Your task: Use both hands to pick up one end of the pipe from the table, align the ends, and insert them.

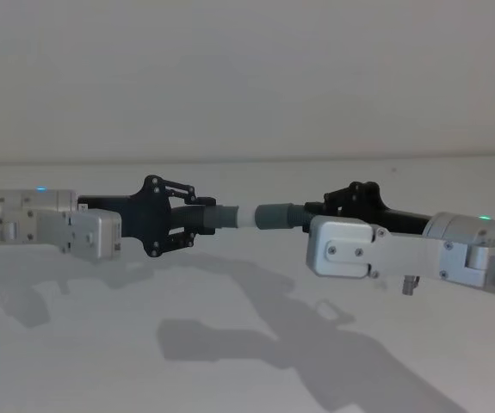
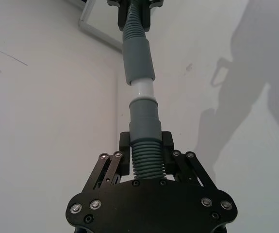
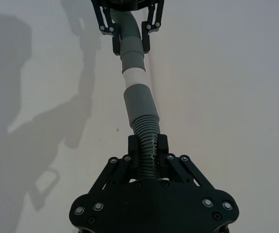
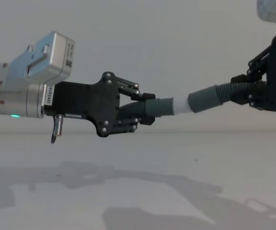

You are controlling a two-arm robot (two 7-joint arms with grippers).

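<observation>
Both grippers hold the pipe in the air above the white table (image 1: pixel 230 361). My left gripper (image 1: pixel 206 217) is shut on the shorter grey piece (image 1: pixel 221 217), whose white tip (image 1: pixel 244 218) points right. My right gripper (image 1: pixel 312 217) is shut on the ribbed longer piece, whose grey mouth (image 1: pixel 273 215) faces the tip. The two ends are in line, and the white tip (image 2: pixel 142 89) reaches into the mouth (image 2: pixel 138 60) with a short white band left showing. From the chest, the left gripper (image 4: pixel 146 109) and right gripper (image 4: pixel 241 88) hold the pieces slightly bent at the tip (image 4: pixel 181 105).
Shadows of both arms fall across the table below. A plain pale wall (image 1: pixel 247 77) rises behind the table's far edge. A pale rail (image 2: pixel 98 31) slants across the top left of the left wrist view.
</observation>
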